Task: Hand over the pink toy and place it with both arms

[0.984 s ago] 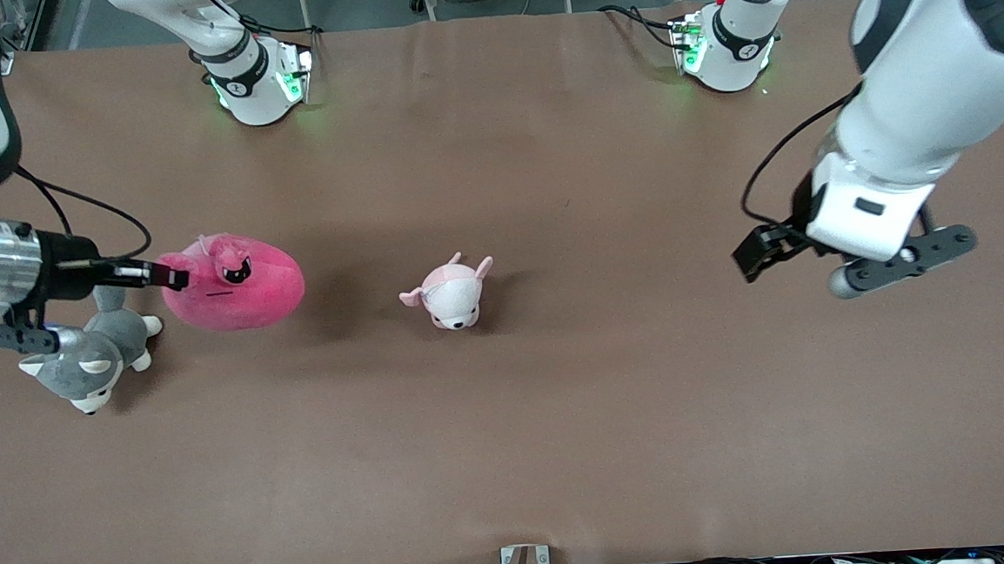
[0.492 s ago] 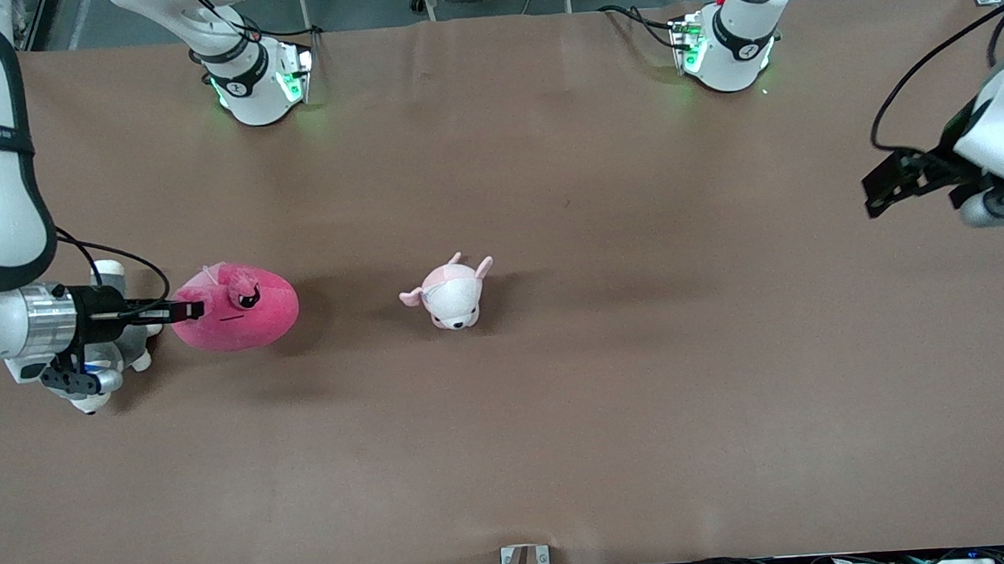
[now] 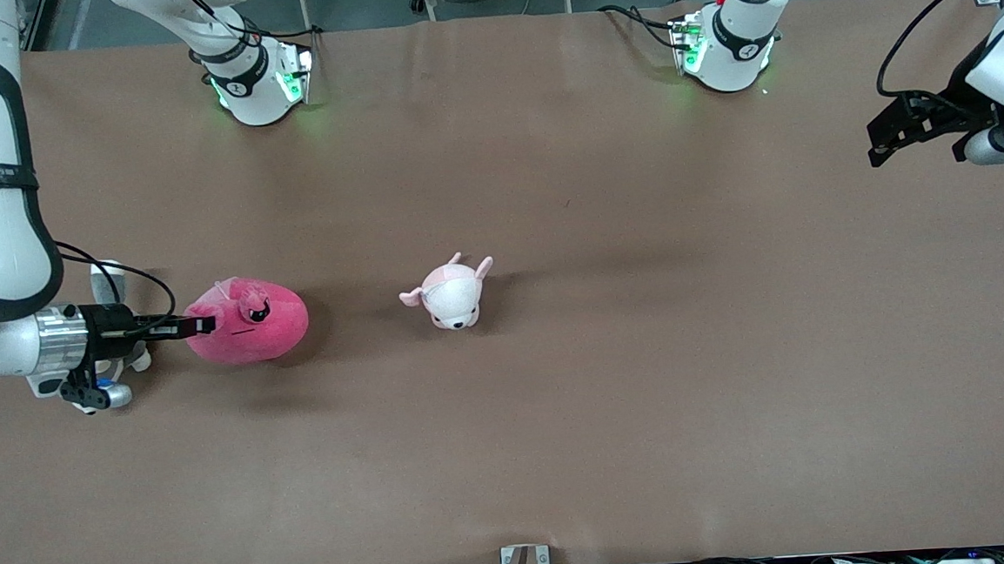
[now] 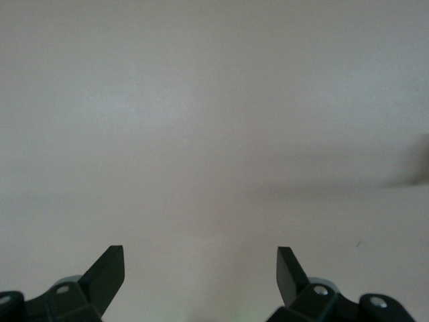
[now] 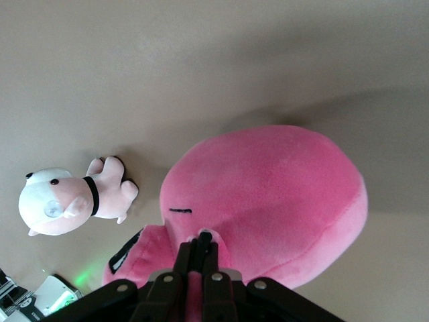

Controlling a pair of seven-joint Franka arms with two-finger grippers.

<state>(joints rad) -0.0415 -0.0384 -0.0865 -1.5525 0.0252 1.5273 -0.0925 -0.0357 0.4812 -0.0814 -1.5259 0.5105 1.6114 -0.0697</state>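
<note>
1. Right gripper (image 3: 198, 324): fingers pinched together on a fold of plush at the ear end of the pink toy (image 3: 247, 320); the right wrist view shows the two black fingers (image 5: 201, 258) closed with fabric between them. The wrist points steeply down, leaning along the table toward the left arm's end

2. Pink toy, position: carried at the right arm's end of the table, over or just touching the brown table (image 3: 563, 418); whether it rests on the surface cannot be told. It extends out from the fingertips, and its long axis runs along the table's length, in line with the reach

3. Free end of the toy: the rounded bulk (image 5: 295, 194) faces away from the right gripper toward the middle of the table, with nothing gripping it; in my judgement this is the end available to the receiving arm

4. Puppy plush (image 3: 450, 292): lies on the table between the toy and the left arm's end, near the middle, apart from the toy and roughly on the line a handover would follow

5. Left gripper (image 3: 889, 132): fingers spread wide with nothing between them, as the left wrist view (image 4: 200, 268) confirms; it hangs over the left arm's end of the table, well apart from the toy

6. Governing relation, judged: the right arm has the toy; the left arm is the distant one, so both must close toward the middle
</note>
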